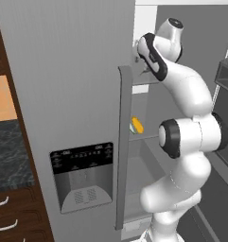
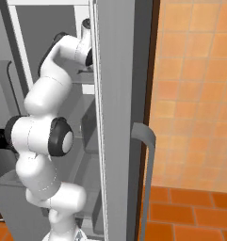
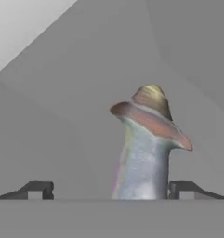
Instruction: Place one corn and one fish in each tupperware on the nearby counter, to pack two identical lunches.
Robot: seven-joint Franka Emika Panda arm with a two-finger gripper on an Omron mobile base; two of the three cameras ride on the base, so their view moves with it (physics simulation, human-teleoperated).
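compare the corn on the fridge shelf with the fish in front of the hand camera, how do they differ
The corn is yellow-orange with a pale green end; the fish is silvery grey-blue with a reddish, yellowish tail. The corn lies alone on a fridge shelf below the hand; the fish sits between the pincer tips, close to the right tip, though contact is unclear. Both are inside the open fridge.

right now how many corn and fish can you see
corn: 1, on a fridge shelf
fish: 1, between the gripper fingertips
total: 2
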